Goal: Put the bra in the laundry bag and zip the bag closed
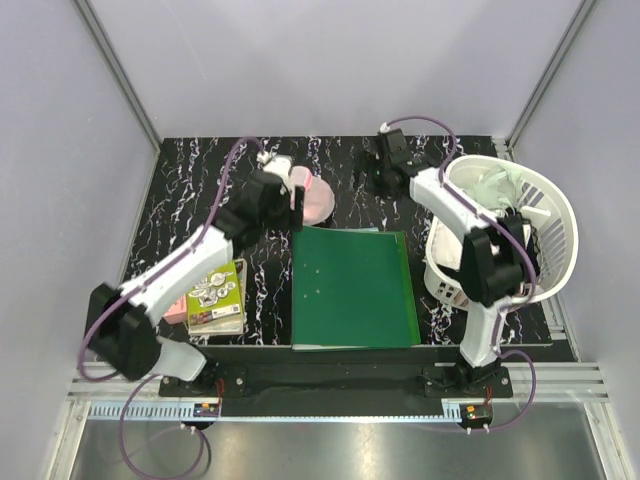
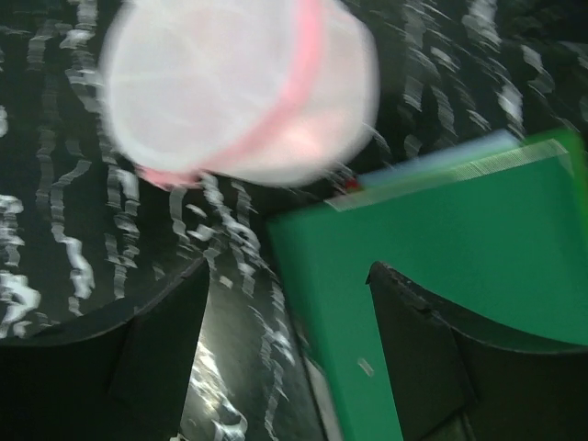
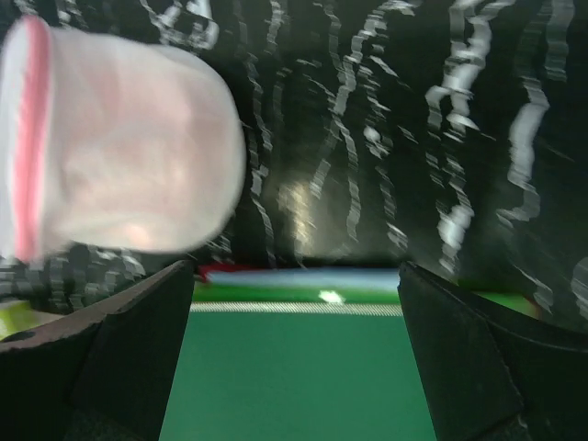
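The laundry bag, a small white mesh dome with a pink rim, lies on the black marbled table just behind the green folder. It is blurred in the left wrist view and in the right wrist view. The bra is hidden; only a pink tint shows through the mesh. My left gripper hovers at the bag's left edge, open, with table and folder showing in its gap. My right gripper hangs to the bag's right, apart from it, open and holding nothing.
A green folder lies flat mid-table, its far edge close to the bag. A big white slatted basket with clothes stands at the right, behind my right arm. Two books lie at the front left.
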Available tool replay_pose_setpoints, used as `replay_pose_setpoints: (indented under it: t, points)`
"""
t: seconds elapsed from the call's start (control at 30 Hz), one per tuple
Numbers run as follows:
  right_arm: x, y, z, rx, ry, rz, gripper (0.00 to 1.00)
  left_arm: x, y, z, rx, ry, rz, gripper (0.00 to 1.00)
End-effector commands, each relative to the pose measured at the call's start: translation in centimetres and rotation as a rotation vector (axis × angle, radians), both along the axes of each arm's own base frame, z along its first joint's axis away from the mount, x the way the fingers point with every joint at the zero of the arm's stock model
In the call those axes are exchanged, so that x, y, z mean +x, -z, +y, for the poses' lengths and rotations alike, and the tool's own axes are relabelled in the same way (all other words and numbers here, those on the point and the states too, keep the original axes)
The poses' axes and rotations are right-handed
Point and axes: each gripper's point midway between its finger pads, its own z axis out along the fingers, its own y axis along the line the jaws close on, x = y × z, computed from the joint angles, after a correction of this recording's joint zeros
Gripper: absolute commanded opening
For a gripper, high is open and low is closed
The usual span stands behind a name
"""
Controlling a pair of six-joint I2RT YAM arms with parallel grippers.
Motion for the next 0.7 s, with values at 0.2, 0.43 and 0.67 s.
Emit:
replay_pose_setpoints:
  t: [0.2,0.43,0.67]
  points:
    - [-17.3,-5.4,0.2,-0.124,-0.148,-0.228,1.00,-13.8,-4.2,-5.8,-0.347,0.299,-0.246,0.89]
    - [-27.1,-6.2,2.0,0.333,-0.245,-0.273,1.00,-21.4,-3.1,-3.8,-0.655,0.438,-0.265,0.99]
    - [-31.3,-5.7,-1.1,0.636,-0.151,-0.288,1.00,-25.1,-2.6,-1.6,-0.918,0.510,-0.375,0.99]
